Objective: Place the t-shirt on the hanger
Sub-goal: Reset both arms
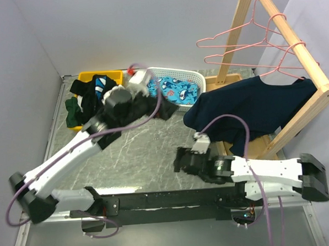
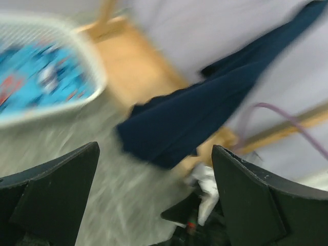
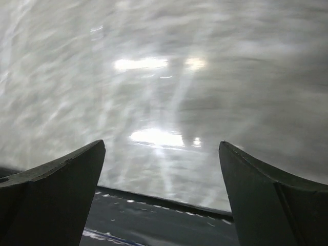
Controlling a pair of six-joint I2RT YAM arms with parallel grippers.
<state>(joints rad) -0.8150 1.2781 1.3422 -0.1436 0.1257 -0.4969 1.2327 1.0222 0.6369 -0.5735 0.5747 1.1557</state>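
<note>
The dark navy t-shirt (image 1: 246, 107) hangs from the wooden rack's rod (image 1: 292, 36) at the right, and its lower edge drapes towards the rack's base. Its top sits under a pink wire hanger (image 1: 286, 67); the wire inside the shirt is hidden. The shirt also shows, blurred, in the left wrist view (image 2: 205, 107). My left gripper (image 1: 166, 109) (image 2: 154, 159) is open and empty above the table, left of the shirt. My right gripper (image 1: 180, 161) (image 3: 161, 154) is open and empty, low over the table's near edge.
Two more pink hangers (image 1: 232, 39) hang on the rod. A white basket (image 1: 198, 77) holds whale-print fabric (image 1: 176, 92). A yellow bin (image 1: 85, 77) holds a heap of black, green and white clothes (image 1: 83, 102). The rack's base (image 1: 254, 146) stands at the right.
</note>
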